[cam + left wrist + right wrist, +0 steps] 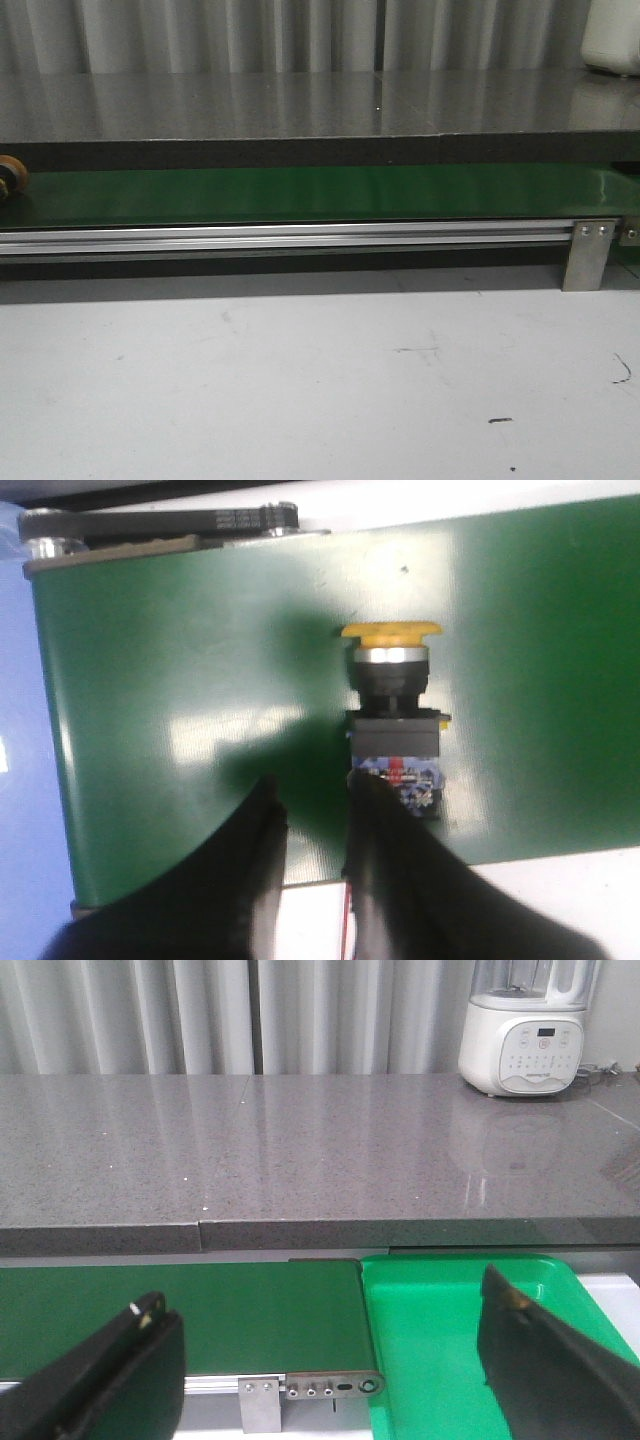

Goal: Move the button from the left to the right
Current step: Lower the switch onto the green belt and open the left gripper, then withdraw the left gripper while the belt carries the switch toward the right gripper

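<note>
Your left gripper (318,795): black fingers slightly apart, gripping nothing | yellow-capped black-bodied push-button (394,715) lies on its side on the dark green conveyor belt (180,680), just beside one fingertip | your right gripper (325,1325): spread wide, empty, above a bright green tray (440,1340).

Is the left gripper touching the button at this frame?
Cannot tell. In the left wrist view one finger of the left gripper overlaps the button at its rear end, but no contact or gap shows plainly.
</note>
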Controlling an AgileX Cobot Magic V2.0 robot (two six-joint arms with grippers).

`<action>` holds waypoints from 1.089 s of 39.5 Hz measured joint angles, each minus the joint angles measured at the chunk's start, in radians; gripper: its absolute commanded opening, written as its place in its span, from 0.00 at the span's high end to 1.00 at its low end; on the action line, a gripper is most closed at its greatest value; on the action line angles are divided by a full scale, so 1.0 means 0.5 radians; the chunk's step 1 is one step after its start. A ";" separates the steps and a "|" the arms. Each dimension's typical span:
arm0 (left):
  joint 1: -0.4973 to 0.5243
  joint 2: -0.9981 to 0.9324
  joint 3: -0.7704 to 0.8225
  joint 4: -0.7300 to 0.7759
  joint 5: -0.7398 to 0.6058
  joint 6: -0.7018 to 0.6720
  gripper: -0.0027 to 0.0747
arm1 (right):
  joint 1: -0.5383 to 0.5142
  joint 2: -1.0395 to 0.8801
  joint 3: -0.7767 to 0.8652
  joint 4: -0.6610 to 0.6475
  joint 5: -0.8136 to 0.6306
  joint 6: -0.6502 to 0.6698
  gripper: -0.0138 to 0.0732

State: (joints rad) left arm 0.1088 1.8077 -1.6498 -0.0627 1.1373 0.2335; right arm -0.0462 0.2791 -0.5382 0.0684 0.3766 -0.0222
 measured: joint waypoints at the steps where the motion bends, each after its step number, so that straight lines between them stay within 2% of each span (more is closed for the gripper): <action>1: 0.000 0.000 -0.009 0.004 0.015 0.000 0.99 | 0.000 0.000 0.000 0.000 0.000 0.000 0.13; 18: 0.000 -0.020 -0.012 -0.004 0.193 -0.008 0.99 | 0.000 0.000 0.000 0.000 0.000 0.000 0.13; 32: 0.000 -0.406 0.067 -0.060 0.202 -0.056 0.99 | 0.000 0.000 0.000 0.000 0.000 0.000 0.13; 37: 0.000 -0.701 0.314 -0.089 0.041 -0.059 0.99 | 0.000 0.000 0.000 0.000 0.000 0.000 0.13; 43: 0.000 -1.113 0.726 -0.102 -0.286 -0.059 0.99 | 0.000 0.000 0.000 0.000 0.000 0.000 0.13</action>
State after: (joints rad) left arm 0.1088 1.2510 -1.2870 -0.1135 0.9945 0.2041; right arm -0.0462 0.2791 -0.5382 0.0684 0.3766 -0.0222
